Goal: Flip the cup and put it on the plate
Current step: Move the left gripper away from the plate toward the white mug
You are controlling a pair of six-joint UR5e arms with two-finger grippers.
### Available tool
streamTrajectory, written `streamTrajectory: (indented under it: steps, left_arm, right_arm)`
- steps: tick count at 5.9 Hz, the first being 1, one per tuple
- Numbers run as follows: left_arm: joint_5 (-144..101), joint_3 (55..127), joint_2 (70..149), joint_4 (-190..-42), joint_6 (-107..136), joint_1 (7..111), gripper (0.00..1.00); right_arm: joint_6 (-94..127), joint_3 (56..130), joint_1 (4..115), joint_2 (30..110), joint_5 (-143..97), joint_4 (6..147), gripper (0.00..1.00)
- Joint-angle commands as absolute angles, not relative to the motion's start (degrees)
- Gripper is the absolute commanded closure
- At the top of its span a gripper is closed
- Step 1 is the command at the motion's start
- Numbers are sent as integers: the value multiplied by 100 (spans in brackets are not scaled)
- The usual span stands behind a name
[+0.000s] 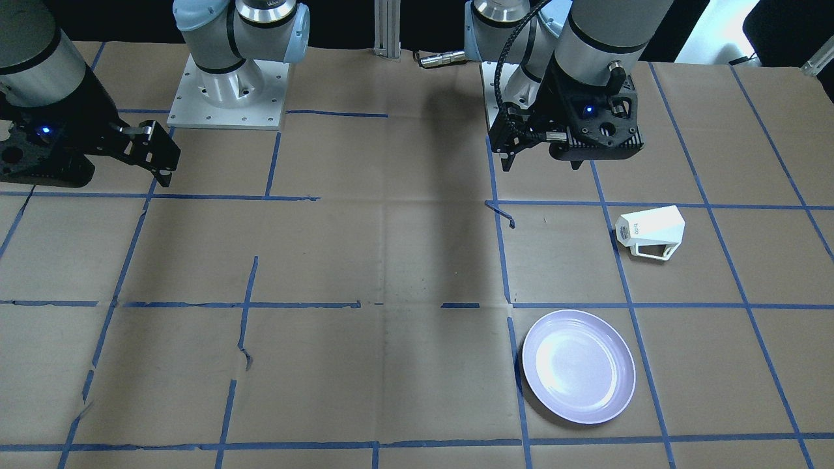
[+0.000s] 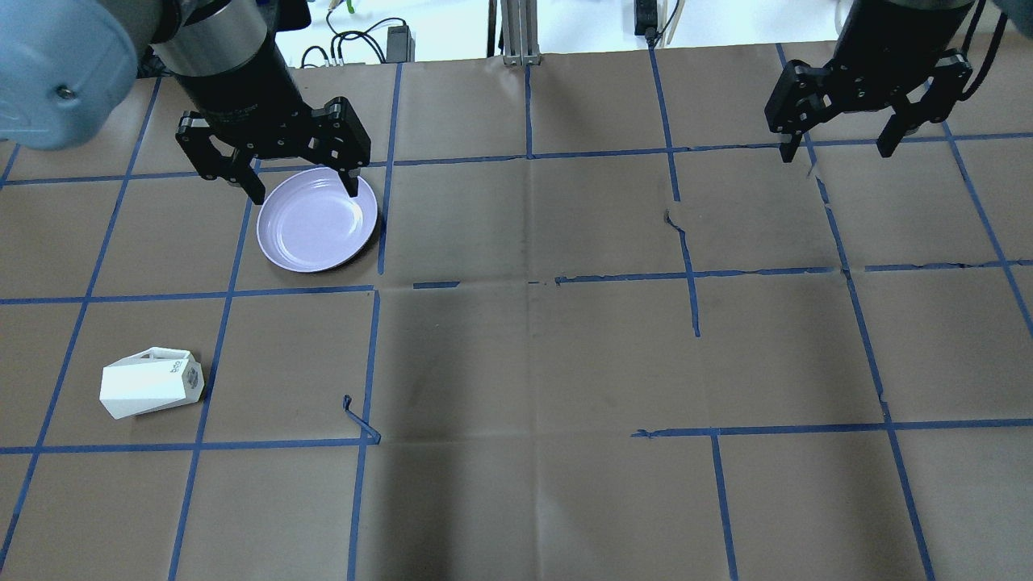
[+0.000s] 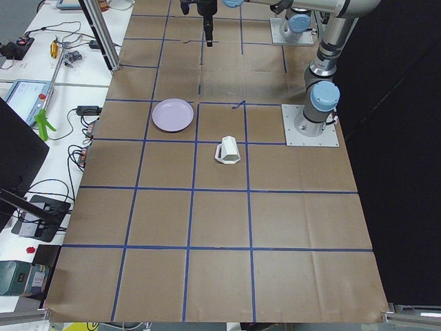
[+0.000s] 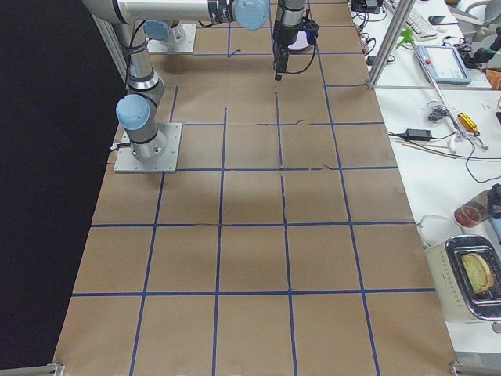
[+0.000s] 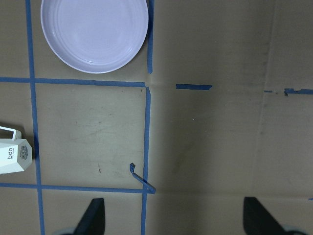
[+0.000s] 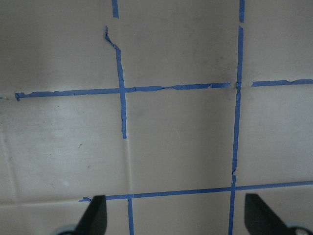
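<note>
Table surface: brown paper [image 2: 533, 355] marked off in squares with blue tape [image 2: 524, 157].

The cup [image 1: 650, 229] lies on its side on the paper, on the robot's left half of the table. Its angular handle [image 1: 653, 251] points away from the robot, and the end bearing the small print faces the table's middle. In the overhead view the cup [image 2: 149, 383] sits inside one taped square, with its printed end close to the tape line on that side. Nothing is touching it.

The plate [image 1: 578, 366] rests flat and right way up, with nothing on it, farther from the robot than the cup and nearer the centre line. Its rim lies just beside a tape line. Cup and plate are well apart, in separate squares.

Left gripper [image 2: 304, 194]: jaws spread wide and holding nothing. It hangs well above the table, fingers pointing down. Its wrist camera looks straight down, with the plate [image 5: 94, 32] at the top of the view and the cup [image 5: 12, 155] at the left edge. A loose curl of tape [image 5: 142, 178] stands up from the paper between the fingers and the plate.

Right gripper [image 2: 837, 152]: jaws likewise wide apart and holding nothing. It is raised over bare paper on the robot's right, far from both cup and plate. Its wrist view shows only paper and tape.
</note>
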State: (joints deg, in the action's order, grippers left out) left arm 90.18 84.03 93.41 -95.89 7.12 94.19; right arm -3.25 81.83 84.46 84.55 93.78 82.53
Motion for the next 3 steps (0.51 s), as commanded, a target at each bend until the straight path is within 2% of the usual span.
streamTrajectory:
  steps: [1, 3]
  left_arm:
    - [9061, 8463, 9273, -9589, 625, 9413, 1]
    - [9096, 8507, 9176, -9650, 459, 9282, 1]
  right_arm:
    - [-325, 8183, 8446, 8455, 9378, 8253, 0]
    - [-325, 8183, 8446, 8455, 9378, 8262, 0]
